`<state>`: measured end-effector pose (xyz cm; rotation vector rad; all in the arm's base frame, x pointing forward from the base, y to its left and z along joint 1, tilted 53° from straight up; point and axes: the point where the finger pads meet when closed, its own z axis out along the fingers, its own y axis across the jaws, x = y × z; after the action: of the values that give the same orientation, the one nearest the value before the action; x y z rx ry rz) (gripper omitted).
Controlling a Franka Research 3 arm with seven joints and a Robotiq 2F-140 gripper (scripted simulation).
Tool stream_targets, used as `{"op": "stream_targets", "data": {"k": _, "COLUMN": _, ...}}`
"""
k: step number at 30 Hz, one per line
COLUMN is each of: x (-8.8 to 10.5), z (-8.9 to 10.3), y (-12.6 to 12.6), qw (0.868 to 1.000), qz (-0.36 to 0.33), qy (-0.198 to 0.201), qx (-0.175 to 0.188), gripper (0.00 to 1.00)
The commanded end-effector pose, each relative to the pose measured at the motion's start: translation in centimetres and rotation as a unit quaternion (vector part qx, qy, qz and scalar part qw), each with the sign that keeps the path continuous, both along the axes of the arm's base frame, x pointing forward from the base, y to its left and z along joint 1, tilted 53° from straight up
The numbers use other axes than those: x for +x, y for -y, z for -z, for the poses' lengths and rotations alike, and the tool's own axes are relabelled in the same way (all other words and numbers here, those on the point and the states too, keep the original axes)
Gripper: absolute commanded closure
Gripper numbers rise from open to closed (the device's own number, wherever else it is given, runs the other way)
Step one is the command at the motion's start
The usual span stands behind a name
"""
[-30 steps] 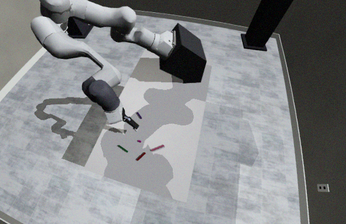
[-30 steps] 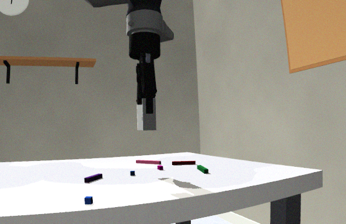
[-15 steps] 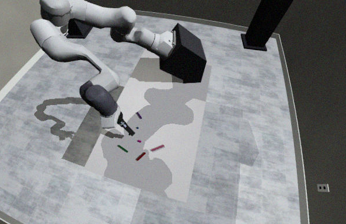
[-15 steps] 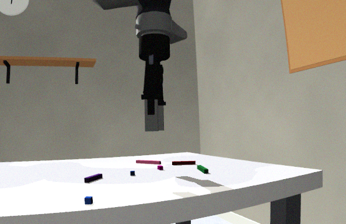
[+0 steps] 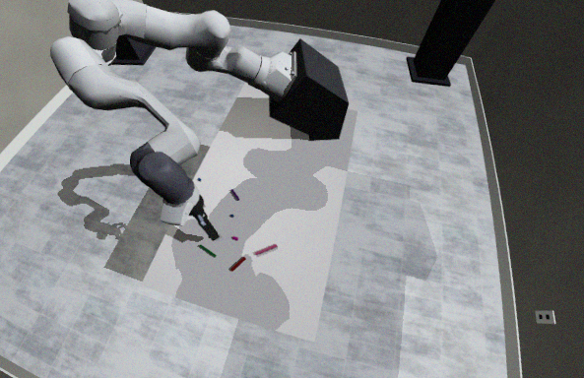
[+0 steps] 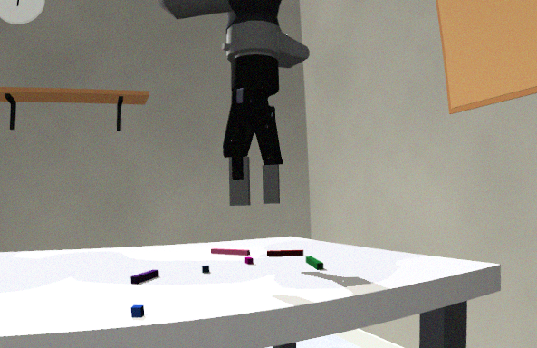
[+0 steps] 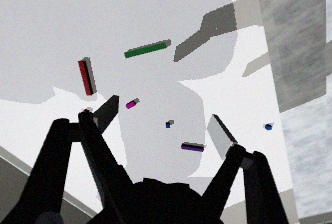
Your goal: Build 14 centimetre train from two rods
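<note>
A green rod (image 5: 207,251) (image 6: 314,263) (image 7: 145,50) and a purple rod (image 5: 234,195) (image 6: 145,276) (image 7: 192,147) lie flat and apart. A red rod (image 5: 237,264) (image 6: 285,253) (image 7: 86,78) lies near a pink rod (image 5: 266,249) (image 6: 230,251), with a gap between them; the pink one is mostly hidden behind a finger in the wrist view. A short magenta rod (image 5: 234,238) (image 6: 248,260) (image 7: 131,105) lies between green and pink. My gripper (image 5: 213,237) (image 6: 255,204) (image 7: 165,113) is open and empty, high above the table.
One small blue rod (image 5: 231,216) (image 6: 206,269) (image 7: 168,125) lies between magenta and purple. Another blue rod (image 5: 199,179) (image 6: 138,311) (image 7: 268,127) lies near the table's edge. A big black box (image 5: 316,94) stands beyond the rods in the top view.
</note>
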<state>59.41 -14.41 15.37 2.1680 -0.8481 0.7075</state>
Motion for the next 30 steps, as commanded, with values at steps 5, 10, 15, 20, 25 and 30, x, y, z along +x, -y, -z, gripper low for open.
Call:
{"op": "stream_targets", "data": {"k": 5, "x": 0.9, "z": -0.2, "y": 0.1, "qw": 0.993, "qz": 0.072, "qy": 0.088, "qx": 0.022, "gripper": 0.0}}
{"op": "stream_targets", "data": {"k": 10, "x": 1.7, "z": -0.4, "y": 0.2, "qw": 0.987, "qz": 0.097, "qy": 0.12, "qx": 0.032, "gripper": 0.0}}
{"op": "stream_targets", "data": {"k": 15, "x": 2.5, "z": -0.6, "y": 0.2, "qw": 0.98, "qz": 0.123, "qy": 0.153, "qx": 0.041, "gripper": 0.0}}
{"op": "stream_targets", "data": {"k": 20, "x": 3.2, "z": -0.8, "y": 0.2, "qw": 0.971, "qz": 0.146, "qy": 0.182, "qx": 0.05, "gripper": 0.0}}
{"op": "stream_targets", "data": {"k": 25, "x": 4.0, "z": -1.0, "y": 0.2, "qw": 0.96, "qz": 0.171, "qy": 0.214, "qx": 0.06, "gripper": 0.0}}
{"op": "stream_targets", "data": {"k": 30, "x": 4.7, "z": -1.2, "y": 0.2, "qw": 0.947, "qz": 0.195, "qy": 0.246, "qx": 0.07, "gripper": 0.0}}
